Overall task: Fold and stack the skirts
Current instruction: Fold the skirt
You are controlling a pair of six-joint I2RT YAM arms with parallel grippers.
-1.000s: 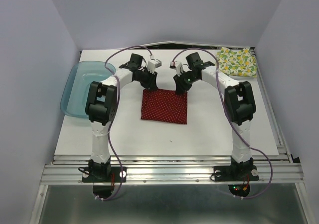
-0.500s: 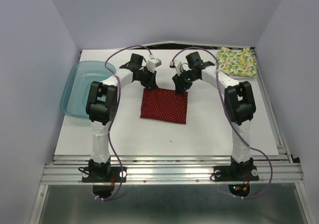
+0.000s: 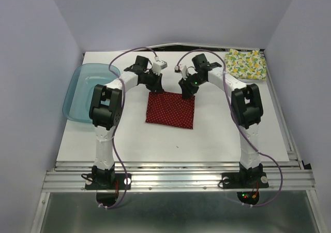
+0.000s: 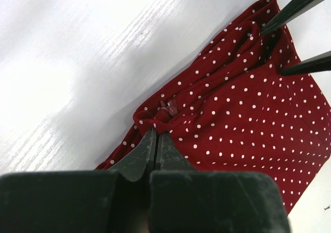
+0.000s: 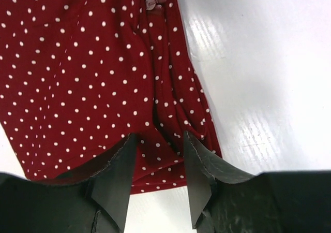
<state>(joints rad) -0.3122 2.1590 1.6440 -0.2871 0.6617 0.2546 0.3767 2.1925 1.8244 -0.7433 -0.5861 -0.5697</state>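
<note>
At the far edge of the dark red polka-dot skirt (image 4: 243, 114), the left gripper (image 4: 155, 140) has its fingers pressed together on a bunched fold at the left corner. The right gripper (image 5: 159, 140) stands with its fingers parted, straddling the rumpled right corner. The skirt lies as a flat square mid-table. The cream fruit-print skirt (image 3: 246, 64) sits at the white table's (image 3: 155, 145) far right corner, well apart. A translucent blue tray (image 3: 83, 90) overhangs the left edge.

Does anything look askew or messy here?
Yes, mildly. The red skirt has its far edge bunched into ridges rather than lying flat. The left gripper is pinched shut on one crumpled corner, and the right gripper is open astride another fold. The blue tray hangs slightly past the table on its left. Nothing is spilled or damaged.
</note>
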